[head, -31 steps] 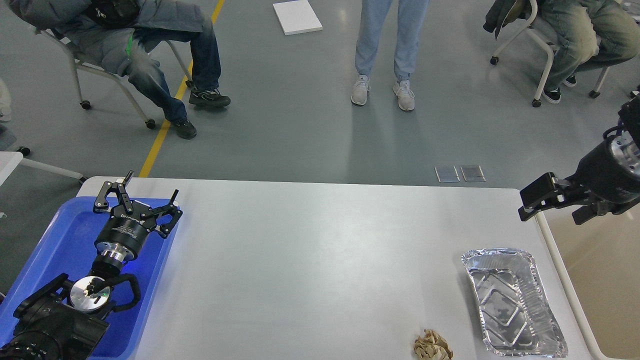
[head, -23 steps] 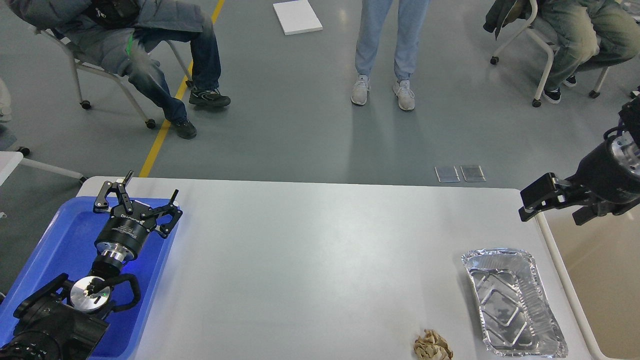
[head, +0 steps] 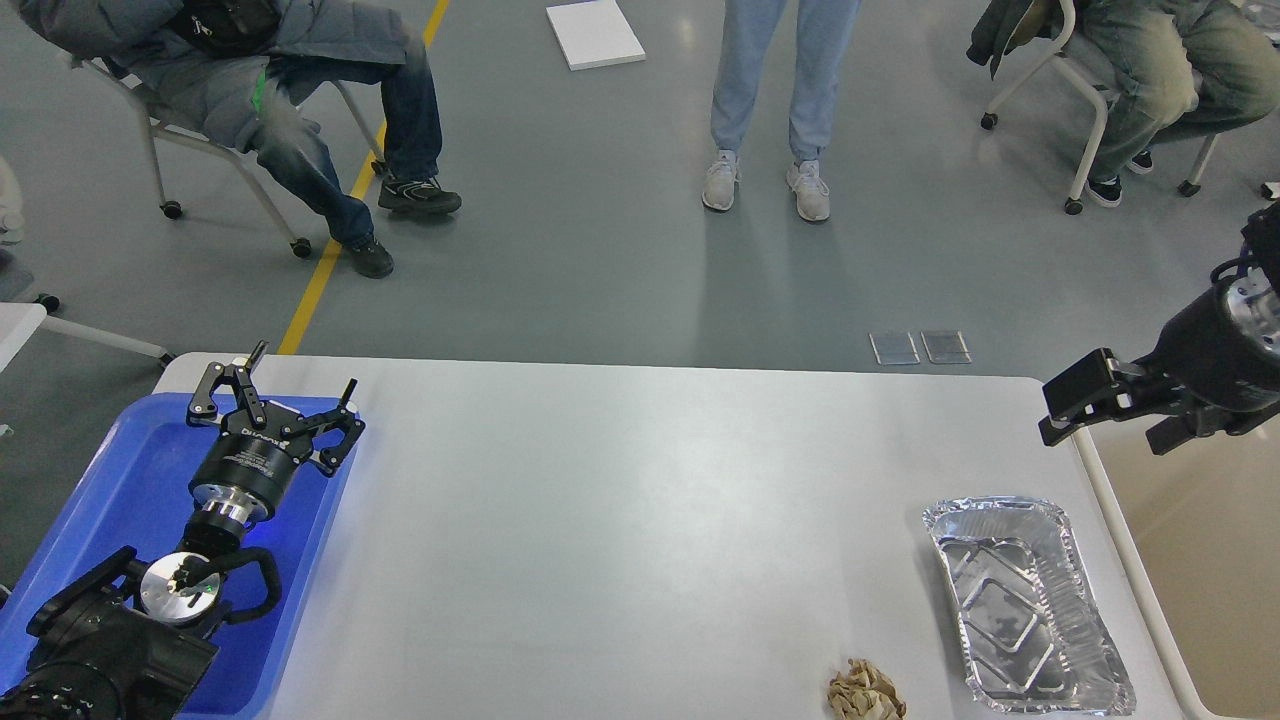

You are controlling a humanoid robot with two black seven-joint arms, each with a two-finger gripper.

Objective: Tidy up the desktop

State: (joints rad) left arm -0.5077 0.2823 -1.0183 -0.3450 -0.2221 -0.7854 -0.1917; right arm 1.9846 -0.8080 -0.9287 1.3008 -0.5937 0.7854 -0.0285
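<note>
The light grey-white desktop (head: pixel 620 520) fills the lower part of the head view. An empty crinkled foil tray (head: pixel 1025 605) lies near its right edge. A crumpled brown paper ball (head: pixel 865 692) lies at the front edge, left of the foil tray. My left gripper (head: pixel 300 372) is open and empty above the far end of the blue tray (head: pixel 110 480). My right gripper (head: pixel 1062 405) hovers at the desktop's far right corner, above and behind the foil tray. It is dark and seen side-on, so its fingers cannot be told apart.
A beige bin with a white rim (head: pixel 1130 560) stands against the desktop's right side. Beyond the far edge, one person (head: pixel 770 100) stands and two sit on chairs, at the left (head: pixel 260 90) and the right (head: pixel 1150 70). A white board (head: pixel 594 34) lies on the floor.
</note>
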